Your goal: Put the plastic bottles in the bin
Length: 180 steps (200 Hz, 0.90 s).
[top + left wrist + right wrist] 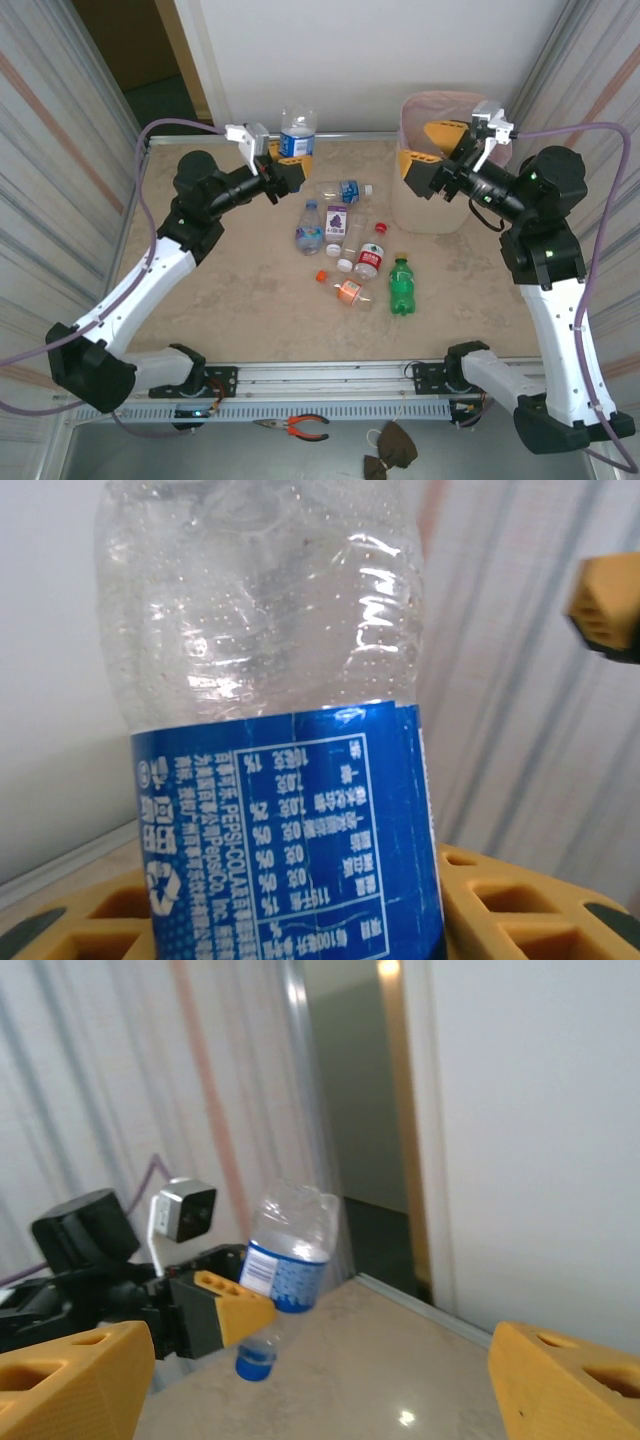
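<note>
A clear bottle with a blue label (pixel 298 128) is held upside down at the back of the table, blue cap (pixel 255 1360) pointing down, with my left gripper (pixel 288 165) shut on it. In the left wrist view the bottle (pixel 280 780) stands between the yellow fingers (pixel 520 910). Several more bottles lie mid-table, among them a green one (pixel 401 285), a red-capped one (pixel 370 258) and an orange-capped one (pixel 348 290). The pale pink bin (pixel 420 210) stands at the back right. My right gripper (pixel 432 160) hangs open beside the bin's left rim, nothing between its fingers (pixel 70 1380).
Pliers (pixel 300 427) and a brown object (pixel 390 450) lie on the ledge below the table's front rail. Ribbed curtain walls close in both sides, and a white wall runs along the back. Bare tabletop (pixel 240 300) spreads in front of the left arm.
</note>
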### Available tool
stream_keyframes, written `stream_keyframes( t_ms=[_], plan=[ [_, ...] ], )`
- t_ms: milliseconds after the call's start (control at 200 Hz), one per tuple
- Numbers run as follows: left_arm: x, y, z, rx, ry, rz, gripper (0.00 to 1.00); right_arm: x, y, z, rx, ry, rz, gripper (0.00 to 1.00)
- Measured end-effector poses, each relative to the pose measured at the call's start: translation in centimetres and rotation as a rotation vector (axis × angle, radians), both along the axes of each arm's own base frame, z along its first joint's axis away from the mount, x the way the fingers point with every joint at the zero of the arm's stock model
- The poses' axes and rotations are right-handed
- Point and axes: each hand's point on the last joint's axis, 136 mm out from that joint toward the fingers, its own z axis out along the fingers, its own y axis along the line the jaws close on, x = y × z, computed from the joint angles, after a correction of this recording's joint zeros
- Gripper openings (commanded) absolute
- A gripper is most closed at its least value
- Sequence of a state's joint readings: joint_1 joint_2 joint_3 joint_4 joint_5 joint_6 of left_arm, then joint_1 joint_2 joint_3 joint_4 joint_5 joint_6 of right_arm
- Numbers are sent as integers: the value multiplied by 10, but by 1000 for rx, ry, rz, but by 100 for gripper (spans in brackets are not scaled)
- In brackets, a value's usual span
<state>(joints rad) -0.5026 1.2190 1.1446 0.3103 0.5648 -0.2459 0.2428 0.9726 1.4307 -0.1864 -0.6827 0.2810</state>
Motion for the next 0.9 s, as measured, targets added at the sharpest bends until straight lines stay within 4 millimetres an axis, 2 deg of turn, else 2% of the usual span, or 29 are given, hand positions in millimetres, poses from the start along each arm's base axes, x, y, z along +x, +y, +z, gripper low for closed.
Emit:
stream_keyframes(
  t_ms=[185,366,696,902],
  plan=[
    [-47,-27,20,17,-114,-189,44,-22,23,10,11,-57,116,88],
    [-89,-44,42,12,-218,-337,44,-39,37,18,24,-104,193,89],
    [-152,-57,75,-18,-380,-538,44,-70,57,26,18,-197,326,93],
    [-178,-58,91,-37,-458,-606,44,-98,73,25,5,-257,461,89]
  ],
)
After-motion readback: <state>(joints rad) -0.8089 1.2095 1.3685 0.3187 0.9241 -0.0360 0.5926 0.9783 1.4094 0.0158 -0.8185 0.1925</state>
